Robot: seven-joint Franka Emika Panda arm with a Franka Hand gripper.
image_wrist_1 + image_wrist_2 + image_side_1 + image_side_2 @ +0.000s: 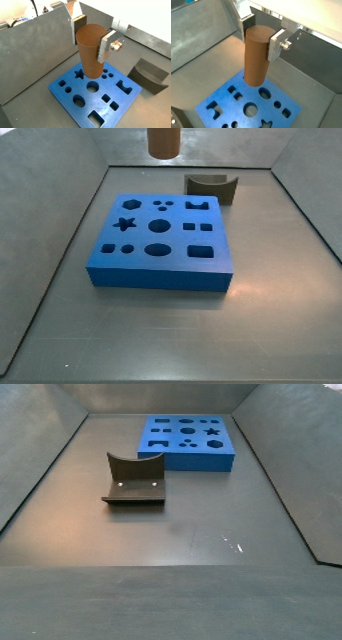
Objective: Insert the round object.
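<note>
My gripper (90, 37) is shut on the round object, a tall brown peg (92, 55), and holds it upright by its top end; both wrist views show this (256, 60). The peg hangs well above the blue block (70, 95) with its several shaped holes. In a side view only the peg's lower end (162, 142) shows at the picture's top edge, above the far side of the block (154, 268); the gripper itself is out of view there. A round hole (159, 226) lies near the block's middle. In a side view (187, 456) the block shows without peg or gripper.
The dark olive fixture with a curved notch (210, 188) stands on the grey floor just beyond the block's far right corner; it also shows in a wrist view (150, 75) and in a side view (134, 482). Grey walls (60, 248) enclose the floor.
</note>
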